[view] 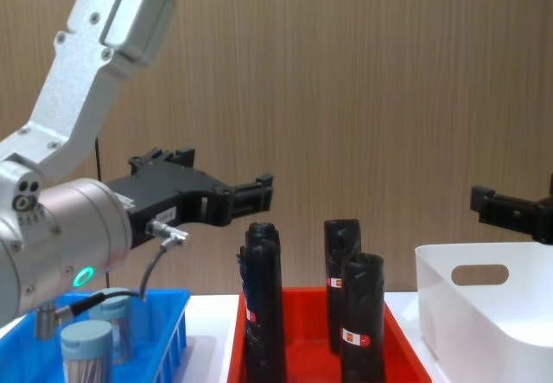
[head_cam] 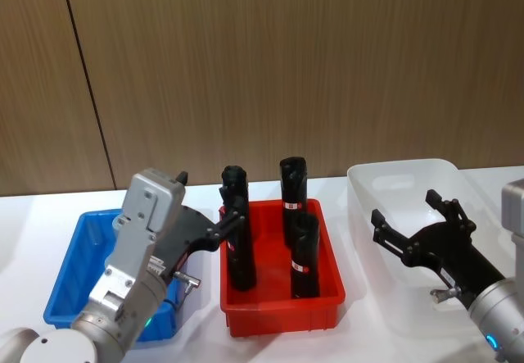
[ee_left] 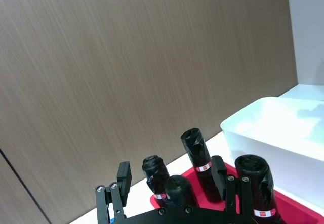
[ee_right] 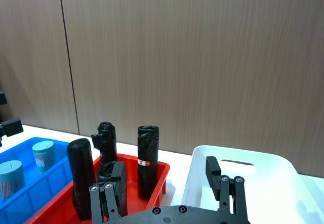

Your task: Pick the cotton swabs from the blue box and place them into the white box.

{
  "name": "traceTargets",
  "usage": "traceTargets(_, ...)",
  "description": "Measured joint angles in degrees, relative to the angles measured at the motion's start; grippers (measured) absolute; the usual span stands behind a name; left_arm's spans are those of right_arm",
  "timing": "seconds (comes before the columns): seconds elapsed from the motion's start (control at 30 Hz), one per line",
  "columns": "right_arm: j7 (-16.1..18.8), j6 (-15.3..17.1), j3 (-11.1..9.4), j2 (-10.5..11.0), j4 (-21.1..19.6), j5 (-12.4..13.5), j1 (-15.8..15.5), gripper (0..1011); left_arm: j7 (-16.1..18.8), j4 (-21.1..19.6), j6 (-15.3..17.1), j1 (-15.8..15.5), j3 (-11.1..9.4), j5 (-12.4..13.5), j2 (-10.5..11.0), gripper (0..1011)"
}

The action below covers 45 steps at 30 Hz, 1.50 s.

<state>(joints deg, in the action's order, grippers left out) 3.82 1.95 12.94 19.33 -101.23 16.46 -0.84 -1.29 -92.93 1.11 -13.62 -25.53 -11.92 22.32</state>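
Bulk of my left arm (head_cam: pixel 135 273) covers the middle and right of the blue box (head_cam: pixel 70 274) in the head view, so I cannot see its contents from there. The white box (head_cam: pixel 401 169) on the right is partly behind my right arm, and its near end runs out of that picture. The red crate (head_cam: pixel 278 307) sits between the two boxes in plain sight, with four black cylinders (head_cam: pixel 292 184) standing upright in it.

The cotton swabs (ee_right: pixel 43 152) show from the right wrist and chest cameras. I count two jars upright in the blue box, one nearer than the other. The box is cut off at the picture edges, so I cannot tell whether it holds more.

The left gripper (head_cam: pixel 210 199) hangs above the right side of the blue box, higher than the cylinder tops, its fingers spread wide with nothing between them. The right gripper (head_cam: pixel 404 207) hovers over the white box, likewise spread and empty, touching nothing.
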Motion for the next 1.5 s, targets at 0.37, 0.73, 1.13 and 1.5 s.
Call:
traceTargets(0.37,0.0,0.0,0.0,0.0,0.0,0.0,0.0,1002,1.0,-0.1,2.3,0.8,1.6,-2.9,1.6,1004)
traceTargets(0.73,0.0,0.0,0.0,0.0,0.0,0.0,0.0,1002,5.8,-1.2,5.5,2.8,3.8,-7.7,3.4,1004)
traceTargets(1.13,0.0,0.0,0.0,0.0,0.0,0.0,0.0,1002,9.9,-1.4,9.2,4.3,5.6,-12.8,4.6,1004)
traceTargets(1.5,0.0,0.0,0.0,0.0,0.0,0.0,0.0,1002,10.4,0.9,14.0,3.5,6.8,-14.9,4.6,1004)
